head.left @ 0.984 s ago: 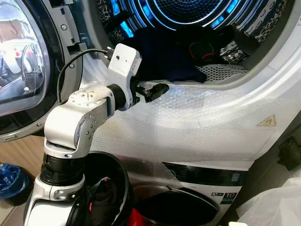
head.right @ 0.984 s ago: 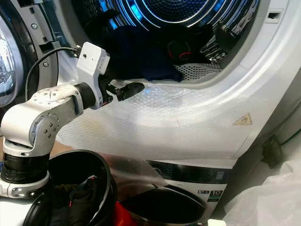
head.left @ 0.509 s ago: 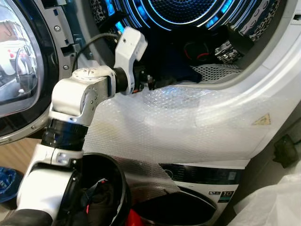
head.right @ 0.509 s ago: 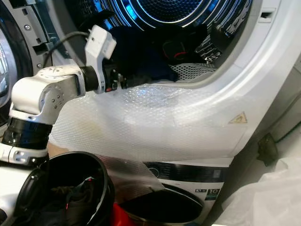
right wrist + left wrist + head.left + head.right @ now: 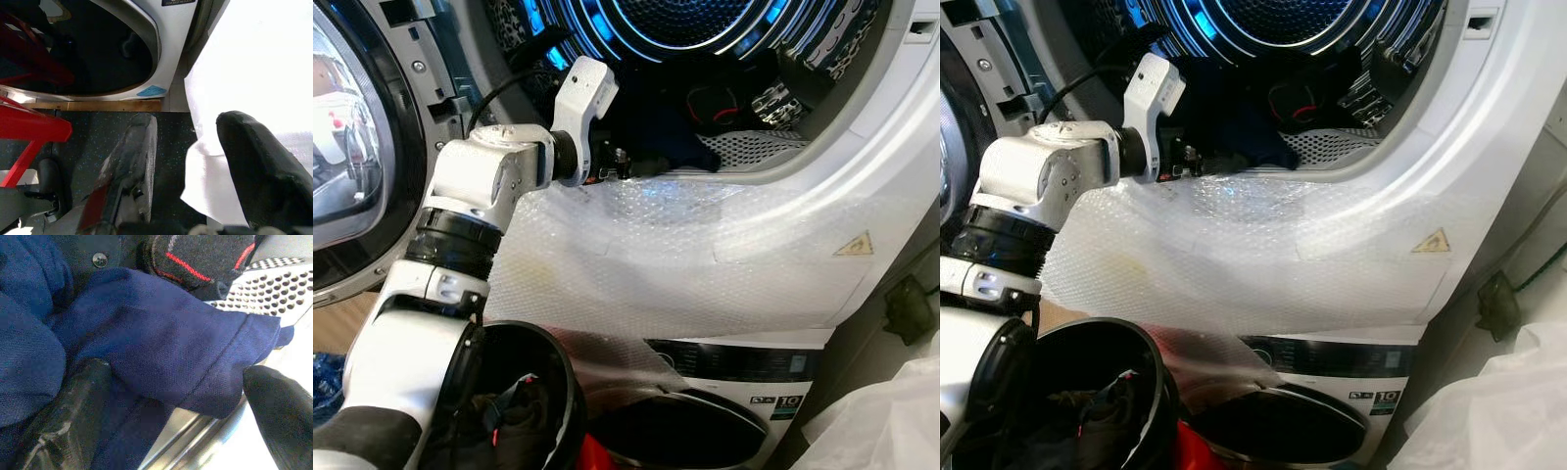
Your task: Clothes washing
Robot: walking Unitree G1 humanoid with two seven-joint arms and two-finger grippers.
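The left gripper (image 5: 171, 406) is at the lip of the upper drum (image 5: 705, 20), reaching in over the bubble wrap (image 5: 685, 245) that covers the machine's front. In the left wrist view its 2 fingers (image 5: 68, 416) stand spread, with a fold of the navy garment (image 5: 161, 347) lying between them. The cloth touches the inner side of 1 finger and lies behind it; the other finger sits just beside the hem, where a strip of the metal rim shows through, so the jaws are open around the fabric and not pinching it.

The navy garment lies on the drum floor at the front edge, its hem hanging onto the perforated metal (image 5: 274, 284). Behind it sits a dark item with red stitching (image 5: 195, 259), and a black piece with a button (image 5: 100, 259) lies against the navy cloth.

The door (image 5: 352, 147) stands open on the robot's left. Below, a black basket (image 5: 524, 401) holds dark clothes, beside the lower machine's door (image 5: 695, 431).

The right gripper (image 5: 190, 166) hangs low, fingers apart and holding nothing, above a dark speckled floor (image 5: 83, 132) next to a white plastic bag (image 5: 259, 63).
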